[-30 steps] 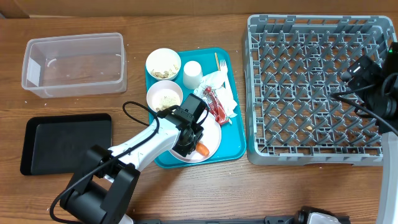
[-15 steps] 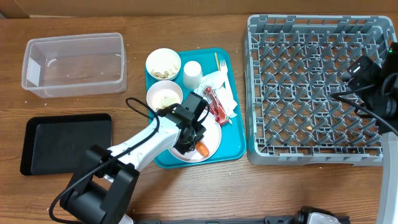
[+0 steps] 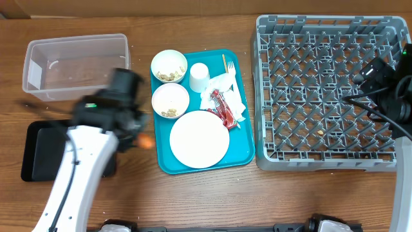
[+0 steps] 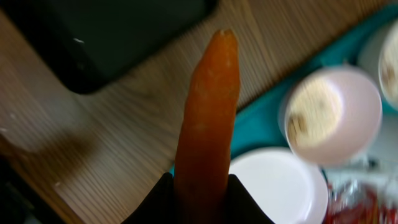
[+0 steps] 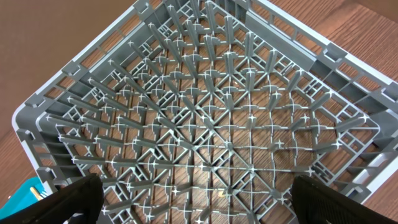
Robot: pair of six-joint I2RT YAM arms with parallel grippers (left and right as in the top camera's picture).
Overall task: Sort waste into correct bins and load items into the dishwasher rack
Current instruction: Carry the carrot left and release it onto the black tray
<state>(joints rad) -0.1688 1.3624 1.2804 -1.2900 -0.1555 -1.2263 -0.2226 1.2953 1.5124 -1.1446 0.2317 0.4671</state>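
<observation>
Carrot [image 4: 208, 118] is standing clamped in left hand [image 4: 202, 200], lower centre; right hand [image 5: 199, 202] is gaping wide; wrapper [image 3: 223, 108] print is too small to read.

L pincer [image 4: 200, 202] clamped tight; R pincer [image 5: 199, 202] wide open.
</observation>
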